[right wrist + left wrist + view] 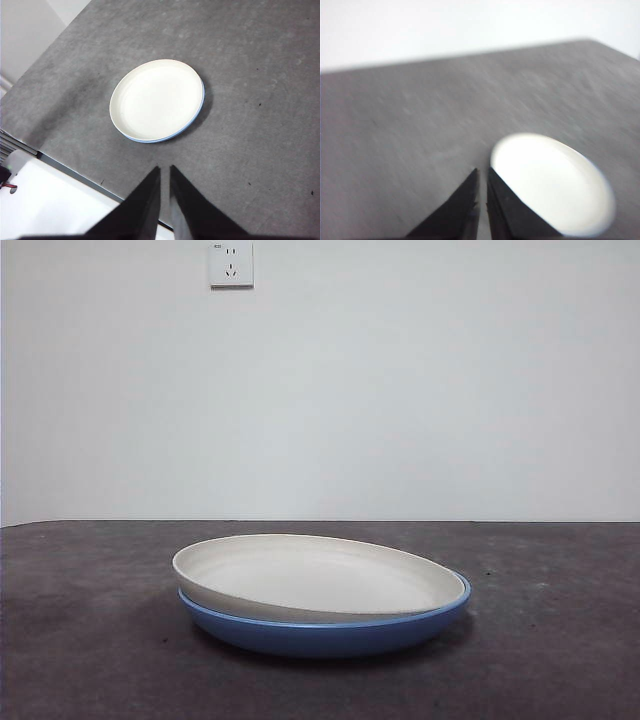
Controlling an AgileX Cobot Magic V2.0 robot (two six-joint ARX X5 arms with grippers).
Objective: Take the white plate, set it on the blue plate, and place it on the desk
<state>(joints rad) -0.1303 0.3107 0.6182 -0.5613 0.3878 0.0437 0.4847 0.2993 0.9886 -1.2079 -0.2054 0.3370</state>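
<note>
White plate [320,575] nests tilted in blue plate [330,632].

Dark grey desk [90,640]; blue plate [330,635] directly on it, near middle.

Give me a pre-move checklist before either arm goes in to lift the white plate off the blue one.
1. White plate sits in the blue plate: ok, though tilted, its rim raised on one side in the front view.
2. Plate's top free of objects: ok.
3. Arms off the stack: ok, neither shows in the front view.
4. Left claw ready to grasp: not ok, jaws nearly together, beside the plate.
5. Right claw ready to grasp: not ok, jaws nearly together, set back from the stack.
6. Desk has bare surface around the stack: ok.
</note>
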